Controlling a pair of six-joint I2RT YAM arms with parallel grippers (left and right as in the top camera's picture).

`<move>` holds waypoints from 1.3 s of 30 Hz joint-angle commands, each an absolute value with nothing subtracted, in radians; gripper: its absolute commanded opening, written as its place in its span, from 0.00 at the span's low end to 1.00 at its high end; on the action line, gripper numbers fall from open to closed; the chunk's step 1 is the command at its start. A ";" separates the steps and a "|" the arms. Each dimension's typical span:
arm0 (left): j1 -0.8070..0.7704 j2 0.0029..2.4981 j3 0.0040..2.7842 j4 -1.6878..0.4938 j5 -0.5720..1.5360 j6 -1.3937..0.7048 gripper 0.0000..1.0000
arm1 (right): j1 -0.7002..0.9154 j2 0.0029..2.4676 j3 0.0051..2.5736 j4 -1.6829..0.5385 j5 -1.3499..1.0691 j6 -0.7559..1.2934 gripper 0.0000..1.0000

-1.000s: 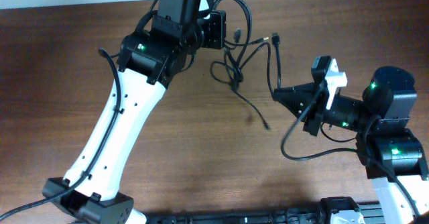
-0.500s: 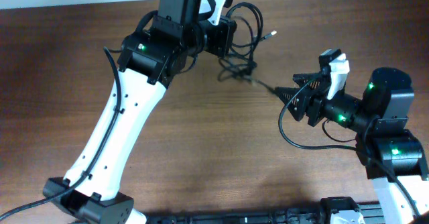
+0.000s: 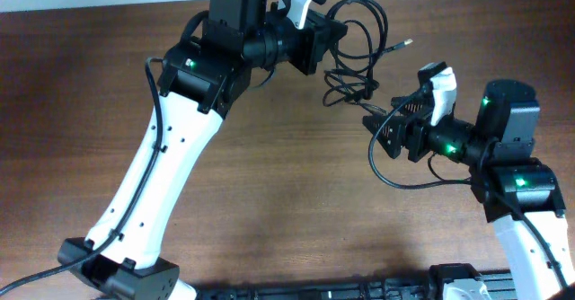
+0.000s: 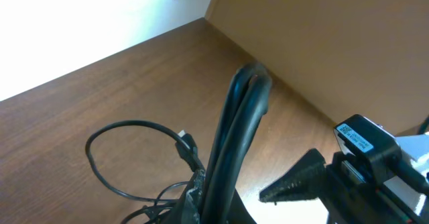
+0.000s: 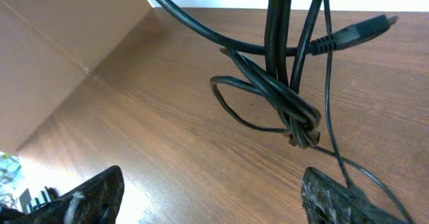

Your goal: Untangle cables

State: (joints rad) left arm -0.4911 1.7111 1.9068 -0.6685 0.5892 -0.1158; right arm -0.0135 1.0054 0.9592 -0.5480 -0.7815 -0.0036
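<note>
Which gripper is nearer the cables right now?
Left. The left gripper is shut on the cables, holding them up; the right gripper is open just in front of the hanging knot.

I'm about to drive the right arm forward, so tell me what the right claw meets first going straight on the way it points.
Most likely the knotted cables hanging right ahead of the open right claw. Depth is unclear, so a loose loop might touch first.
</note>
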 commanded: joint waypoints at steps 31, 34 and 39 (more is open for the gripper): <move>-0.490 1.669 1.913 -0.638 0.563 -0.103 0.30 | -0.014 1.093 0.967 -0.559 -0.910 -0.310 0.04; -0.490 1.669 1.913 -0.657 0.523 -0.103 0.70 | -0.014 1.093 0.967 -0.565 -0.970 -0.306 0.04; -0.490 1.669 1.913 -0.737 0.421 -0.010 0.99 | -0.014 1.093 0.967 -0.566 -1.002 -0.255 0.04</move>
